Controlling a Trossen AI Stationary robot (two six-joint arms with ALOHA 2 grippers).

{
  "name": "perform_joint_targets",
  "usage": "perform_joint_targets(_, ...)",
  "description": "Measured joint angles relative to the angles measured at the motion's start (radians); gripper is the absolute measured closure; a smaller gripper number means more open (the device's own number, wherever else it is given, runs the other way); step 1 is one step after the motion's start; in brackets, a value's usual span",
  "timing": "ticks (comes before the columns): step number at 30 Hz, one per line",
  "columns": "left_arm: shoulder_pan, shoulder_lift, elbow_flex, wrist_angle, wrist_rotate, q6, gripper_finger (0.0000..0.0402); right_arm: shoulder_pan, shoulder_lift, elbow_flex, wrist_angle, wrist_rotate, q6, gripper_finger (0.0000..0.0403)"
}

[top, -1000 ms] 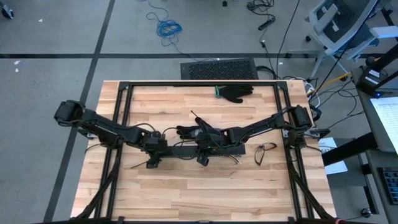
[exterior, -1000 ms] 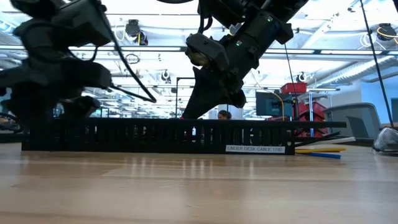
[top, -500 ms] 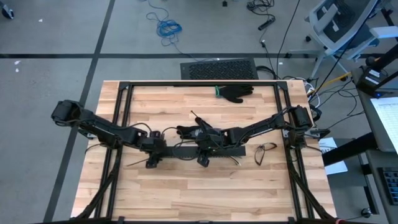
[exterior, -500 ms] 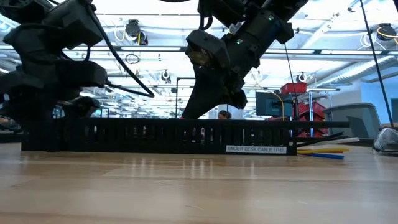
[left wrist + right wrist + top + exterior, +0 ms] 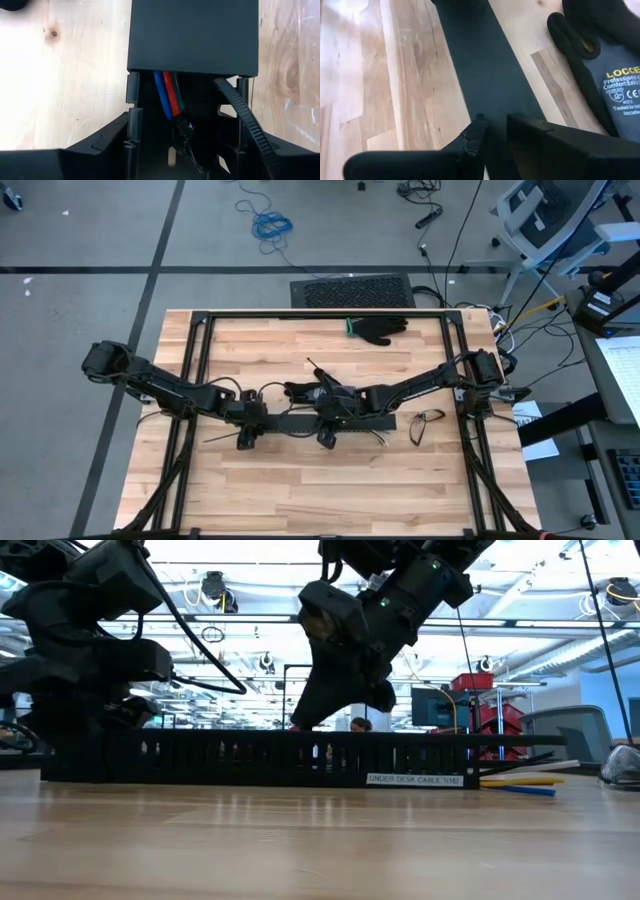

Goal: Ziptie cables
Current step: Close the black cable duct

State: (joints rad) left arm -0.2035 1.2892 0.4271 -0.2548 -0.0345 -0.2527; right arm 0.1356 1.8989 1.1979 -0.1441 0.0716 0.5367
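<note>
Our left gripper (image 5: 172, 150) sits at the open end of the black slotted cable channel (image 5: 300, 423), its jaws partly open on either side of the channel walls and gripping the channel. Between them lie the cables (image 5: 169, 97): blue, red and green wires emerging from under the channel's lid, ending in a dark wrapped clump. A ribbed black ziptie (image 5: 245, 120) arcs just beside them.

Our right gripper (image 5: 495, 132) rests on the channel's lid near its middle, jaws narrowly apart; we cannot tell whether they pinch the lid. A black work glove (image 5: 610, 70) lies just beside the channel, and another (image 5: 380, 328) sits well apart near the table's far edge.

We judge the wires light, limp and springy, likely to slide apart, so we would take them at the wrapped clump, where they are gathered.

Against the earlier frames, the left jaws have narrowed and the left arm has shifted slightly; the right arm has shifted slightly too.
</note>
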Motion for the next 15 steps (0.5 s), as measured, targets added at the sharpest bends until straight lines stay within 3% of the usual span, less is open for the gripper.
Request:
perform_joint_targets(8,0.0,0.0,0.0,0.003,0.0,-0.004,0.0144,-0.001,-0.072,0.039,-0.025,0.009,-0.084,0.0334)
perform_joint_targets(15,0.0,0.0,0.0,0.004,-0.003,-0.004,0.0144,-0.008,-0.06,0.041,-0.035,0.017,-0.051,0.0335)
